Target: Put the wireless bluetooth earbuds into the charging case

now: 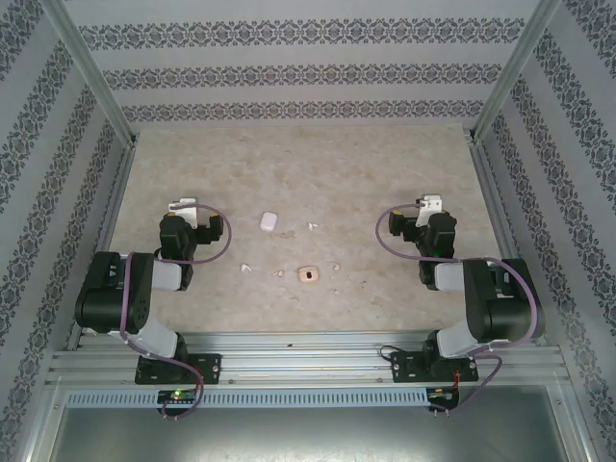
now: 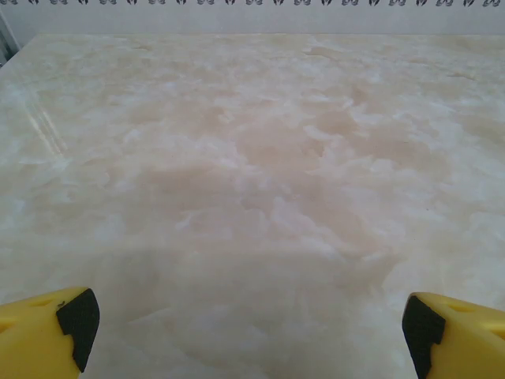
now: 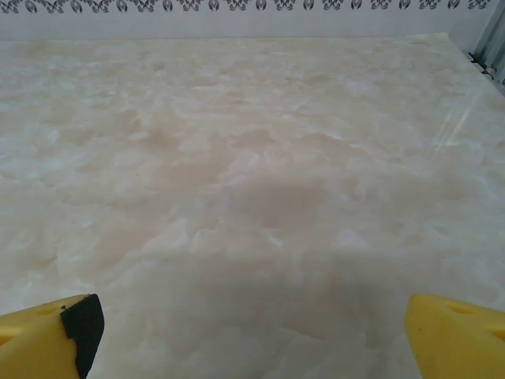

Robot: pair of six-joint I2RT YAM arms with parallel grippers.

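The charging case point(image 1: 268, 220) is a small glossy white pebble lying on the marble table, mid-table between the two arms. Tiny white earbuds lie loose near it: one point(image 1: 311, 226) just right of the case, another point(image 1: 245, 269) nearer the front and left. My left gripper point(image 1: 183, 207) rests folded back at the left, well left of the case. My right gripper point(image 1: 430, 203) rests likewise at the right. In the left wrist view my left gripper point(image 2: 248, 332) stands open over bare table. My right gripper point(image 3: 248, 335) is open too, with nothing between its yellow fingers.
A tan rounded piece with a dark hole point(image 1: 308, 274) lies in front of the case, with small pale bits point(image 1: 280, 273) point(image 1: 336, 267) beside it. Patterned walls and metal rails point(image 1: 106, 207) enclose the table on three sides.
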